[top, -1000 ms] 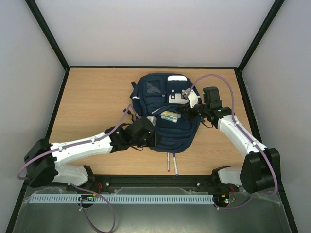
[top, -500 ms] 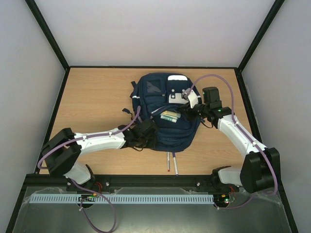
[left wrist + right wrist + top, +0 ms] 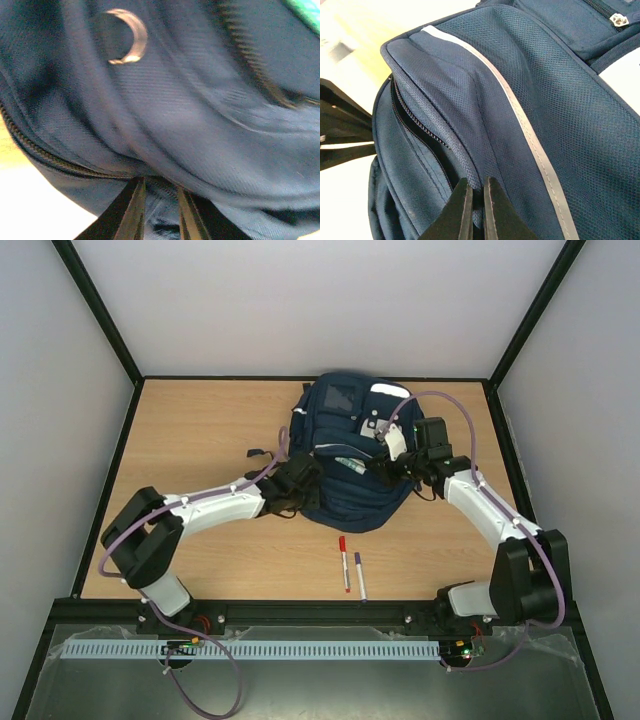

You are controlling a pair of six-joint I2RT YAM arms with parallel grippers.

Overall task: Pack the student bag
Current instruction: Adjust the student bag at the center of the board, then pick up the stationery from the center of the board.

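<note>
The student bag (image 3: 345,502), a large backpack of navy woven fabric, lies front side up on the far middle of the table (image 3: 200,440), its top end reaching the back edge and its rounded bottom end pointing toward the near side. A thin white reflective stripe (image 3: 520,115) runs along a raised seam, and light grey patches (image 3: 390,391) sit near the top. Dark straps (image 3: 265,452) trail out on its left side. A side zip (image 3: 420,140) stands partly open, its teeth parted. The fabric is creased and bunched into folds along both flanks, and a small metal ring (image 3: 131,37) shows on one fold.
</note>
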